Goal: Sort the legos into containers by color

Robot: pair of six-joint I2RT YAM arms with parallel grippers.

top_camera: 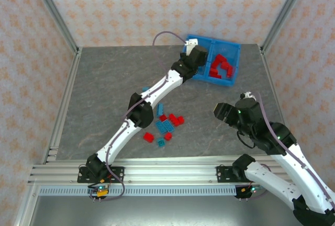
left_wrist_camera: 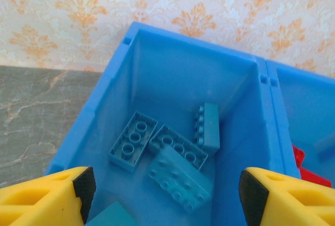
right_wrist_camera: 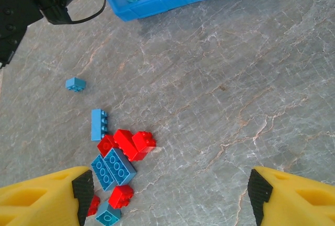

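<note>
Grey stone-look table (top_camera: pixel 104 85), orange-patterned walls (top_camera: pixel 131 6); L gripper (left_wrist_camera: pixel 165 192) & R gripper (right_wrist_camera: pixel 170 192) both spread, empty.

Two white-and-black robot arms
The left arm (top_camera: pixel 152 92) and right arm (top_camera: pixel 277 171) have white links, black joints and thin grey-purple cables (top_camera: pixel 167 32). Yellow fingers (left_wrist_camera: pixel 42 200) with black pads (left_wrist_camera: pixel 84 187) tip the left tool (left_wrist_camera: pixel 167 192) and right tool (right_wrist_camera: pixel 171 192).
</note>
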